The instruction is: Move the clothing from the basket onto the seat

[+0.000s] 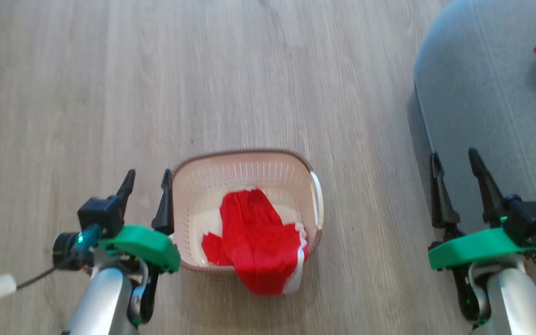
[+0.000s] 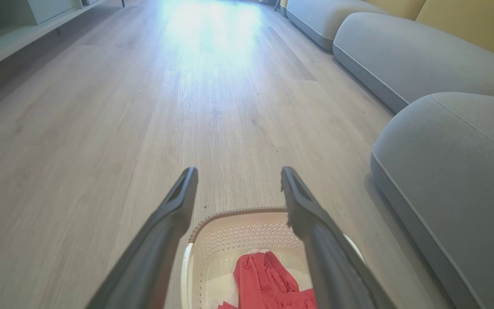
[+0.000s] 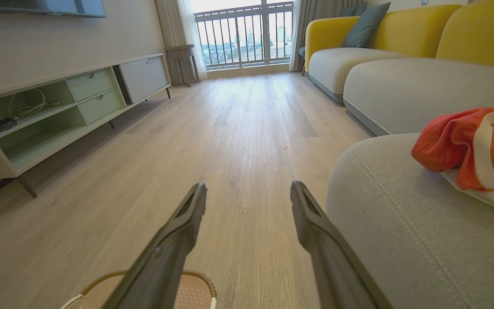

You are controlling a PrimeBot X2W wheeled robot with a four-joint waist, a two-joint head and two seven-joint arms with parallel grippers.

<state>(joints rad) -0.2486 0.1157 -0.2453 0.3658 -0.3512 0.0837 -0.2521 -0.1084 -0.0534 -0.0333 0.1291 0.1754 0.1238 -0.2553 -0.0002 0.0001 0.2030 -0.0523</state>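
Clothing [image 1: 254,242] in basket [image 1: 249,173]; wood floor [image 1: 156,93]; grey seat [image 1: 491,116] right.

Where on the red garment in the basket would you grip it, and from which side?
Probably the fold of the garment draped over the near rim of the basket, from above on the robot's side: it hangs clear of the walls, bunched and free.

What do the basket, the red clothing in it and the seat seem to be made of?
The basket: likely matte cream plastic, walls punched with small holes, brown woven-look rim. The clothing: soft red fabric, creased, draping over the rim. The seat: probably grey woven upholstery, with stitched seams.
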